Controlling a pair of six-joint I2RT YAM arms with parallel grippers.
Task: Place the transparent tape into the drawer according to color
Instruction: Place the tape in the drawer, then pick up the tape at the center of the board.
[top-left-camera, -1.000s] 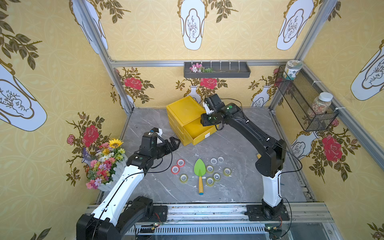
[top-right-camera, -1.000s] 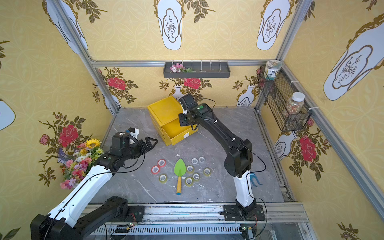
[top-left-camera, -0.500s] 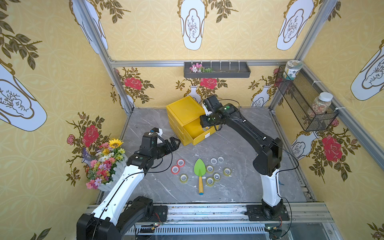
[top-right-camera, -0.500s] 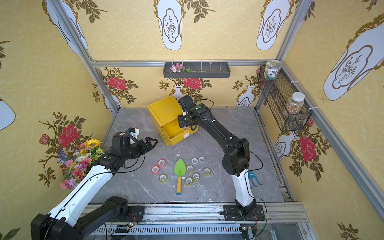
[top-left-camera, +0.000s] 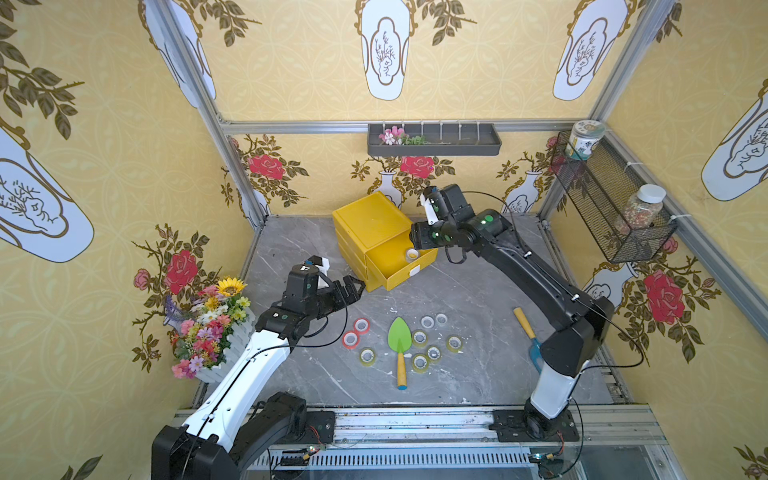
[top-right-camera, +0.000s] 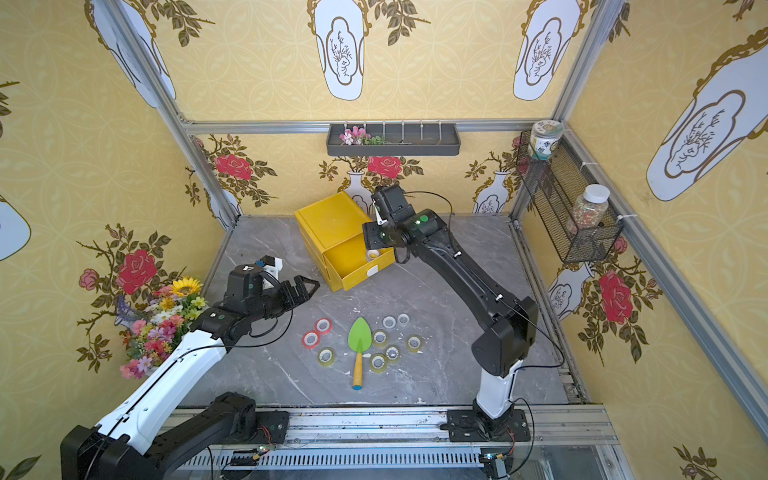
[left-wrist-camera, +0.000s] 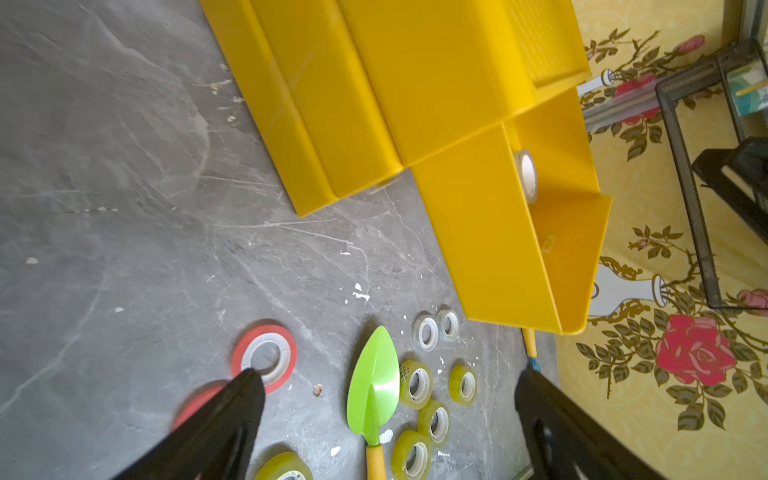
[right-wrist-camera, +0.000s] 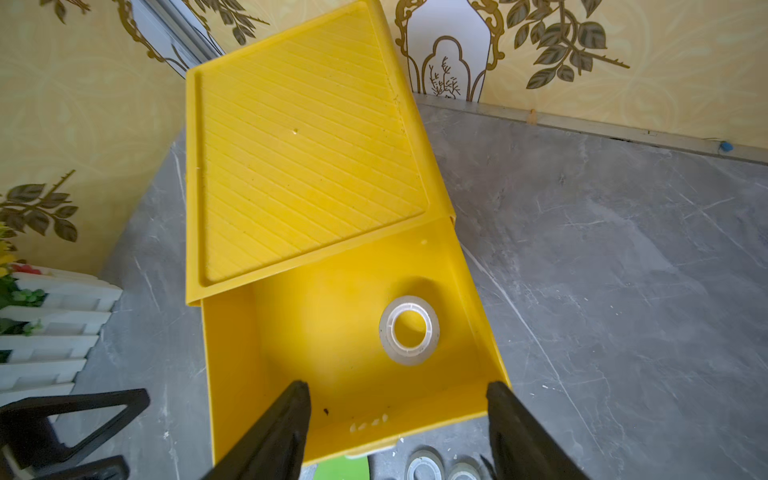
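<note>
Tape rolls (top-left-camera: 420, 363) lie flat on the grey tabletop (top-left-camera: 478, 374) closest to the robot's base, gathered around a green trowel (top-left-camera: 399, 337) with a yellow handle: five yellowish ones, one on the left arm's side of the blade and four on the other; two red rolls (top-left-camera: 350, 339), touching each other, also on the left arm's side; and two colourless rolls (top-left-camera: 427, 321), side by side, near the blade's tip. A small hand rake (top-left-camera: 524, 324) lies well apart, near the right arm. Beyond the red pair the left gripper (left-wrist-camera: 387, 374) hovers above the table, its fingers spread wide with nothing between them. Farther back stands a yellow drawer cabinet (top-left-camera: 370, 220) with one drawer (top-left-camera: 397, 279) pulled out toward the rolls. A pale tape roll (right-wrist-camera: 409, 330) lies flat on the drawer's floor, nearer the wall on the right arm's side. The right gripper (right-wrist-camera: 399, 384) hangs over the drawer, fingers parted and clear of that roll. On the back wall sits a dark shelf (top-left-camera: 434, 141) holding a pink flower sprig (top-left-camera: 392, 135).
</note>
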